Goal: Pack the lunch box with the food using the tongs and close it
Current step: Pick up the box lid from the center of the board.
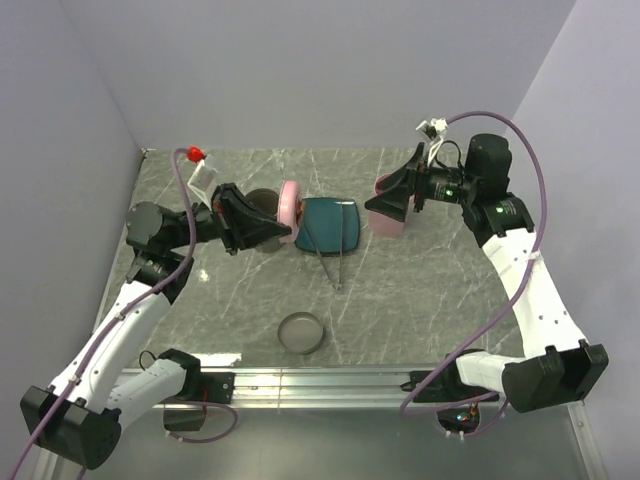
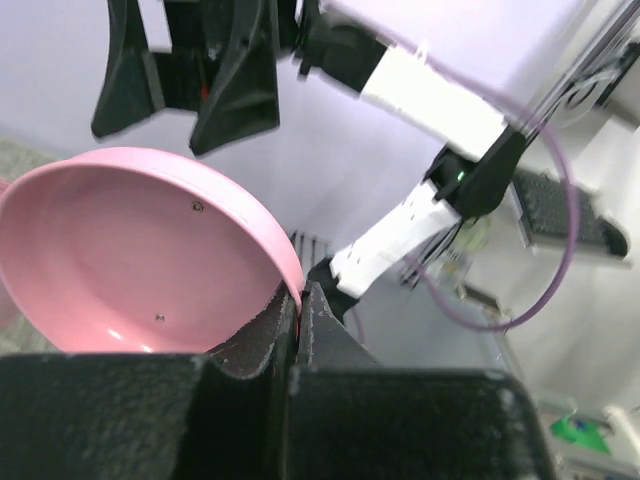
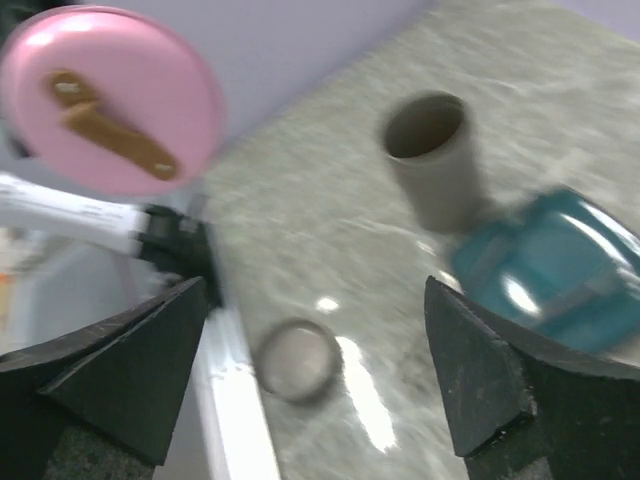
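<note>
One pair of tongs [image 1: 326, 256] lies half on the one teal plate [image 1: 345, 225], long axis running towards our arms. Left gripper [image 2: 298, 300] pinches the pink lid's [image 2: 140, 260] rim; right gripper [image 1: 385, 198] gapes wide.

1. The plate [image 1: 335, 222] sits at the middle of the table [image 1: 430, 290].
2. The tongs [image 1: 325, 258] lie half on the plate, half on the table before it.
3. The lid [image 1: 290, 212] stands on edge just left of the plate, pinched in the left gripper [image 1: 283, 232].
4. A cup [image 1: 262, 200] stands left of the lid.
5. The lunch box [image 1: 390, 226] sits just right of the plate.
6. A small round dish [image 1: 301, 332] lies well before the plate.
</note>
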`<state>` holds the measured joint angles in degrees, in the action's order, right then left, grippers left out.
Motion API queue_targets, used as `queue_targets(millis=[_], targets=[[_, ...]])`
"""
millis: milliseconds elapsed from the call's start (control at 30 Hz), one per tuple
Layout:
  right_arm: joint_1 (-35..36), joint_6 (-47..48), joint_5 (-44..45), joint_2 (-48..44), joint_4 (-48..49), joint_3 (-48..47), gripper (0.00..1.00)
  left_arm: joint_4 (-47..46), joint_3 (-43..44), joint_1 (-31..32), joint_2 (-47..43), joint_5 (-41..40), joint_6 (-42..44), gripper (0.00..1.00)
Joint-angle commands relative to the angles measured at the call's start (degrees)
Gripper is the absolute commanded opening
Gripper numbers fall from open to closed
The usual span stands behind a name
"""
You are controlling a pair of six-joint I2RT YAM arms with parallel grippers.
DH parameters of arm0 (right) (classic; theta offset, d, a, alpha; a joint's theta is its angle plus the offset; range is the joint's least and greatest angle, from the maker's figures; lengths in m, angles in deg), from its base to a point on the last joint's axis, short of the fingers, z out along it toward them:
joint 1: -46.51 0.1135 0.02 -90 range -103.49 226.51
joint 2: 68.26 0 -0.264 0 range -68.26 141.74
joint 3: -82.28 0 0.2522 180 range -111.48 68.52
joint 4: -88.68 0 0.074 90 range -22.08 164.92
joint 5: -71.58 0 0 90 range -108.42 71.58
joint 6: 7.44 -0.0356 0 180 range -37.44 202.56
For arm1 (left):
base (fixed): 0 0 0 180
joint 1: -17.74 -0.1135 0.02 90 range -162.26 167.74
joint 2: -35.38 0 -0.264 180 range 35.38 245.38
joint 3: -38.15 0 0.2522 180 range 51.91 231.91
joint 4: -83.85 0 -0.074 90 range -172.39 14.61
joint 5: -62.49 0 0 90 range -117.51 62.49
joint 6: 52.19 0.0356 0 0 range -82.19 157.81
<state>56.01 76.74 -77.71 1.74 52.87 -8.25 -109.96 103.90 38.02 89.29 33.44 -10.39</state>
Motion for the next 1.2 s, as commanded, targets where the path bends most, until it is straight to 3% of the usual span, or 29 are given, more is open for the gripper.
queue_targets(millis=[0, 200, 367, 500, 767, 1167], targets=[[3.3, -18.0, -10.4, 0.2, 19.1, 1.8, 0.94, -14.1, 2.4, -1.6, 0.8, -3.4, -13.0, 0.00], [12.0, -29.6, -7.8, 3.7, 33.1, -0.7, 0.85, -23.3, 0.3, -4.2, 3.4, -7.0, -20.1, 0.00], [15.5, -25.4, -2.3, 9.6, 27.9, -9.1, 0.82, -26.1, -2.2, -6.1, 3.3, -9.6, -24.5, 0.00], [17.0, -29.8, -0.3, 12.7, 32.3, -11.3, 0.75, -27.1, -3.4, -6.3, 2.6, -10.1, -25.0, 0.00], [23.2, -19.2, 3.5, 16.3, 28.9, -16.1, 0.71, -27.8, -3.8, -6.9, 3.1, -11.5, -26.1, 0.00], [27.0, -15.5, 3.2, 18.7, 27.1, -18.9, 0.69, -28.0, -4.5, -7.1, 3.0, -11.2, -26.4, 0.00]])
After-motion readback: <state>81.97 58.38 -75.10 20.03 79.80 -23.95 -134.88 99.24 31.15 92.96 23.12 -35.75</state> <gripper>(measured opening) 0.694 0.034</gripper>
